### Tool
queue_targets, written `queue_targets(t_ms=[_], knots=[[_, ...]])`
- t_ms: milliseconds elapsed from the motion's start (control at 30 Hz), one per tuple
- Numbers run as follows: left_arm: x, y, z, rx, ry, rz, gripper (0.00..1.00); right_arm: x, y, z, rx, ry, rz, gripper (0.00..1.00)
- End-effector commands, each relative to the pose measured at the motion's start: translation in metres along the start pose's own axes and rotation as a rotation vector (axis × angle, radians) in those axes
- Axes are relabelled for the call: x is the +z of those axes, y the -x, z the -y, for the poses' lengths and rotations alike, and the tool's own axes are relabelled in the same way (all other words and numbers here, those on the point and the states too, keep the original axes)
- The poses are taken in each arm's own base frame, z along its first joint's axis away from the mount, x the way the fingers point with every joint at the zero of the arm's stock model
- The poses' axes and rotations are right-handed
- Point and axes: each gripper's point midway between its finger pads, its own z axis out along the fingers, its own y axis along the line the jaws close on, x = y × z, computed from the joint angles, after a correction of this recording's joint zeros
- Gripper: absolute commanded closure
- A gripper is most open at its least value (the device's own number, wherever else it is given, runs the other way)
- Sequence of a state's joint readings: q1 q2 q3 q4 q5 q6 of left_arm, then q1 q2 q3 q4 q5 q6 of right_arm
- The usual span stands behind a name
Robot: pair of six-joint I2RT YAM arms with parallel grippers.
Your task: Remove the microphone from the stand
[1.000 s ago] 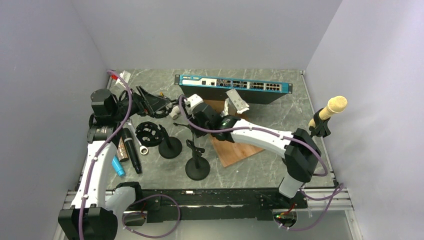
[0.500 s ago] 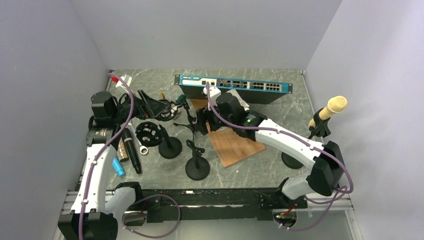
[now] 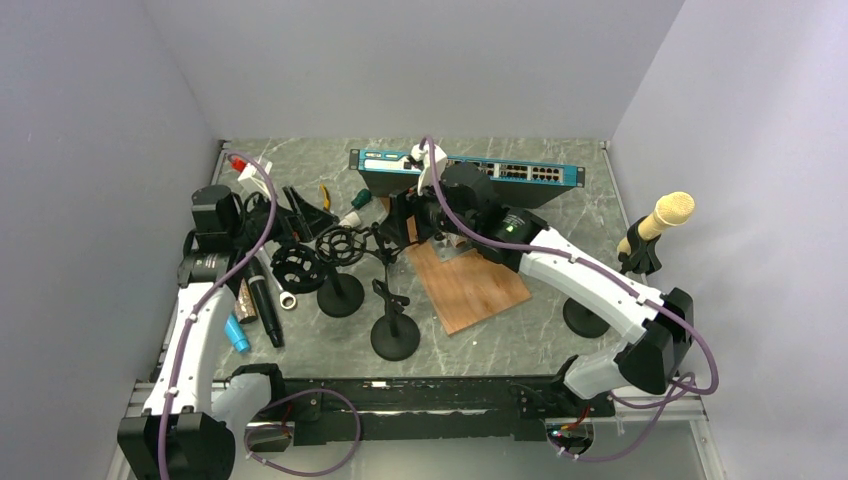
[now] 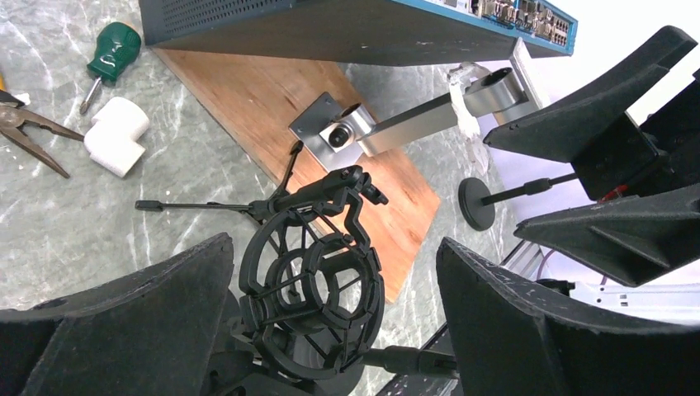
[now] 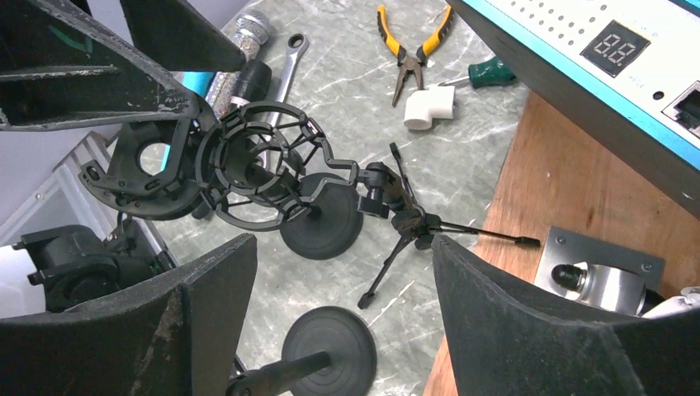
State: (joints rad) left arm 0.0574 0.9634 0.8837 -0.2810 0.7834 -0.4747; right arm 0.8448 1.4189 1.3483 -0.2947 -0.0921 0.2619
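Observation:
A microphone with a cream head [image 3: 668, 212] sits tilted in the clip of a black stand [image 3: 585, 318] at the far right, away from both grippers. My left gripper [image 3: 305, 212] is open and empty at the back left. It faces a black shock mount on a small tripod [image 3: 345, 245], which shows between its fingers in the left wrist view [image 4: 314, 276]. My right gripper [image 3: 400, 215] is open and empty, just right of that tripod [image 5: 256, 165]. A second, black microphone [image 3: 262, 300] lies flat on the table at the left.
A blue network switch [image 3: 470, 172] stands along the back. A wooden board [image 3: 470, 285] with a metal bracket [image 4: 396, 128] lies mid-table. Two round-base stands [image 3: 340, 295] [image 3: 395, 335] stand near the front. Pliers [image 5: 413, 41], a white pipe elbow [image 4: 115, 136], a green screwdriver [image 4: 111, 54] and a wrench [image 5: 289, 66] lie around.
My right arm has swung back toward the switch, its elbow moving right. The left gripper has moved slightly lower. The shock mount now stands between the two grippers.

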Motion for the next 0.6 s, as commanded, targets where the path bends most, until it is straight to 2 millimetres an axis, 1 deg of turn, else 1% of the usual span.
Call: queue_targets(t_ms=[0,133,300,433,567], knots=[[-0.01,0.016,0.013,0.106,0.003,0.052,0.04,-0.01,0.02,-0.007,-0.015,0.02,0.051,0.2],[-0.015,0.028,0.026,0.141,-0.014,0.072,0.03,-0.018,0.022,-0.002,-0.034,-0.003,0.058,0.18],[-0.022,0.041,0.046,0.184,-0.072,0.102,0.02,-0.04,0.033,0.011,-0.085,-0.088,0.092,0.15],[-0.028,0.05,0.06,0.231,-0.097,0.126,0.01,-0.064,0.047,0.029,-0.127,-0.203,0.129,0.13],[-0.033,0.056,0.069,0.269,-0.117,0.147,0.01,-0.1,0.069,0.042,-0.155,-0.314,0.188,0.12]])
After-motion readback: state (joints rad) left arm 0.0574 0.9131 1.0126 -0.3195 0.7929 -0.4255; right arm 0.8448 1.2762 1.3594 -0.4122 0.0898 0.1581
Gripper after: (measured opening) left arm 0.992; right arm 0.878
